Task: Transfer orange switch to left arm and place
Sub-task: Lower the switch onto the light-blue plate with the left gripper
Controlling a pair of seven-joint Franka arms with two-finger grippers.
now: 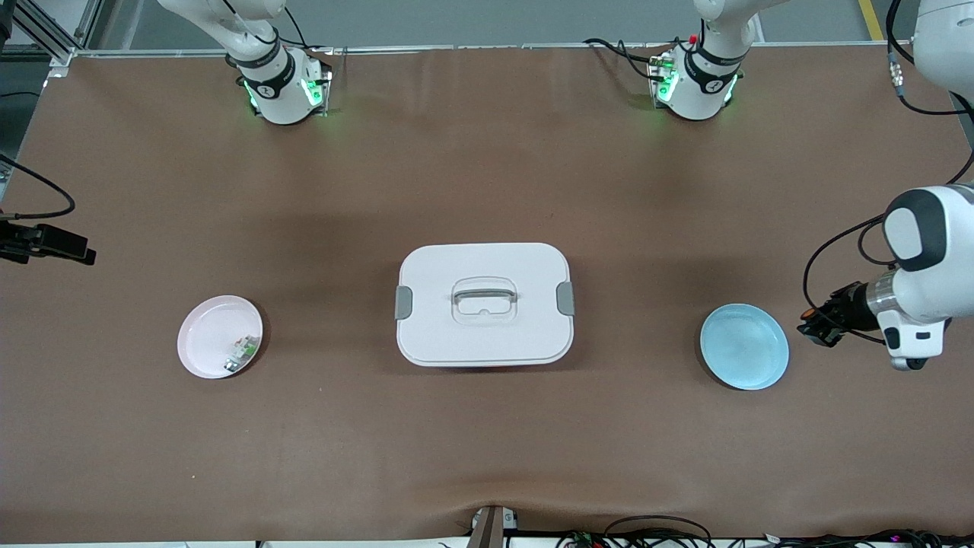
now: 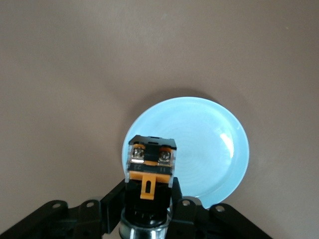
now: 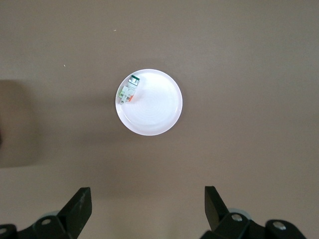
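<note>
switch [image 2: 151,167] sits clamped in your left gripper [image 2: 149,204] over the desk beside the blue plate [image 1: 744,346]; right gripper [image 3: 144,209] waits wide open, empty. box [image 1: 484,303] untouched; placing remains.

Front camera: high, facing both arm bases. Left wrist camera shares the blue plate [image 1: 744,346]; right wrist camera the pink plate [image 1: 220,336].

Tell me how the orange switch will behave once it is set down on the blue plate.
The orange switch looks rigid, small and probably light. Its blocky terminal end should rest steadily, but its round barrel might roll. The blue plate looks glossy, so it could slide.
</note>
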